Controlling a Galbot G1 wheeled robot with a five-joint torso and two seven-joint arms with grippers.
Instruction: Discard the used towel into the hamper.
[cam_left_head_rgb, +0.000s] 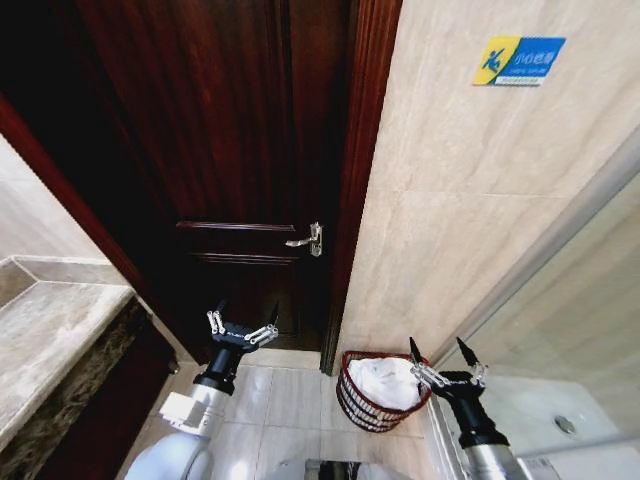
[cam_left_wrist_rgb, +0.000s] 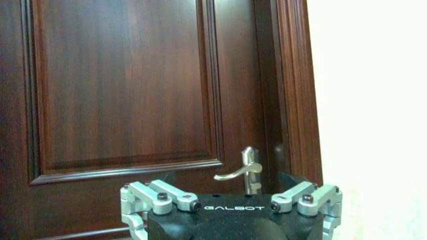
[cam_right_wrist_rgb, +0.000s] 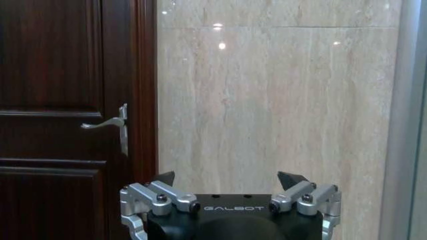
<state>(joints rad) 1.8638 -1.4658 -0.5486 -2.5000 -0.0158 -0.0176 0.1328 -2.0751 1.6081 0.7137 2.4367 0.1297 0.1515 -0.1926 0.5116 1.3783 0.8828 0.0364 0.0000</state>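
— What sits closest to us?

— Our own two arms, low in the head view. Our left gripper (cam_left_head_rgb: 243, 324) is raised in front of the dark wooden door (cam_left_head_rgb: 230, 150), below and left of the door handle (cam_left_head_rgb: 306, 240), with its fingers (cam_left_head_rgb: 214, 322) spread and nothing between them. Our right gripper (cam_left_head_rgb: 443, 358) hangs just right of the hamper (cam_left_head_rgb: 366, 405), nearly over its rim, fingers spread and empty too.

— And the towel?

— The white towel (cam_left_head_rgb: 384, 380) lies bunched inside the hamper, filling its top. The hamper stands on the tiled floor (cam_left_head_rgb: 285, 400) right of the door, close against the beige marble wall (cam_left_head_rgb: 460, 200), beside the base of the door frame (cam_left_head_rgb: 355, 180).

— How much room do we have around the hamper?

— Left of it, open floor runs along the foot of the door. Farther left, well apart from the hamper, the stone counter (cam_left_head_rgb: 50, 340) shows its dark edge. Right of the hamper, a glass panel (cam_left_head_rgb: 570, 330) slants down close to our right arm. A blue and yellow sign (cam_left_head_rgb: 519, 60) sits high on the wall above the hamper.
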